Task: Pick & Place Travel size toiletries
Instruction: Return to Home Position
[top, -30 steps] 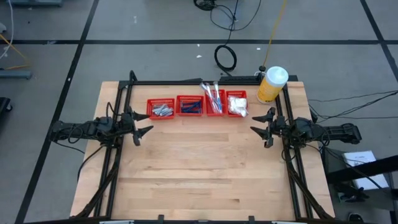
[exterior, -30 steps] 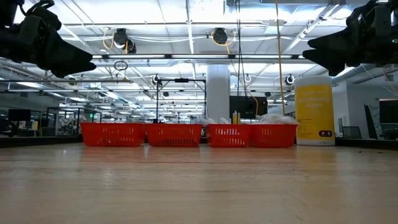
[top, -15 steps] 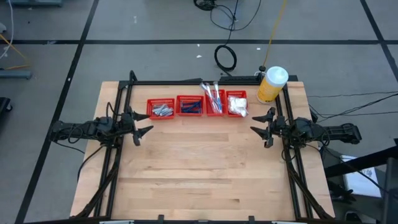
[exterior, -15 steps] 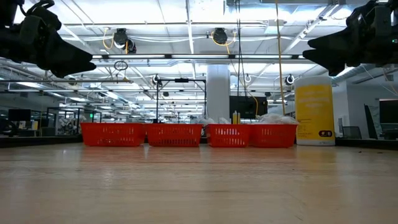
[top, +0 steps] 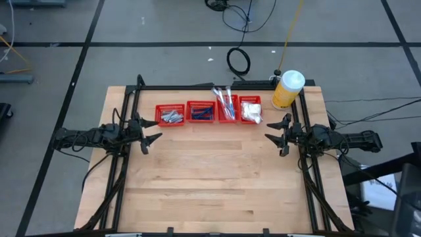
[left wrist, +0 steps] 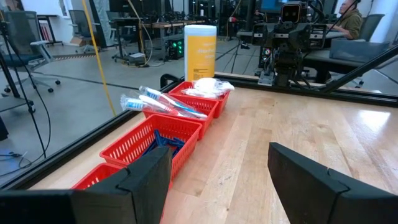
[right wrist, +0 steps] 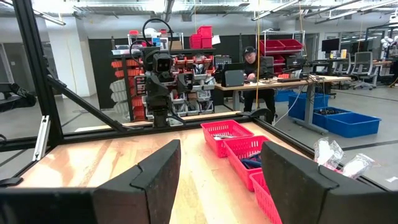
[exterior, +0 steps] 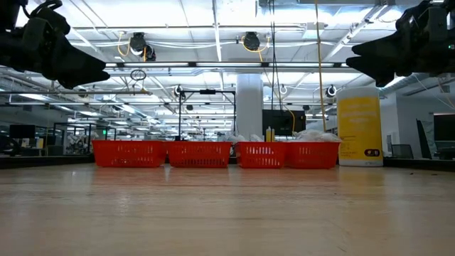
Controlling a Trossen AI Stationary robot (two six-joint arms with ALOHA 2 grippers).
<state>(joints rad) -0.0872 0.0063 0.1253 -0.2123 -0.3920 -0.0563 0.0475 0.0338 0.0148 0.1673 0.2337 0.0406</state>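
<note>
Two grippers, both spread and empty: left gripper [top: 151, 131] and right gripper [top: 275, 135] hang over opposite counter [top: 210, 191] edges, facing each other. Farther back between them, four red baskets [top: 170, 106] stand in a row. The high view shows their contents: grey tubes [top: 171, 117], blue sticks [top: 201, 114], white-teal sticks [top: 225, 102], packets [top: 250, 110]. The low view shows basket fronts. A yellow bottle [top: 287, 89] stands beyond the right gripper.
</note>
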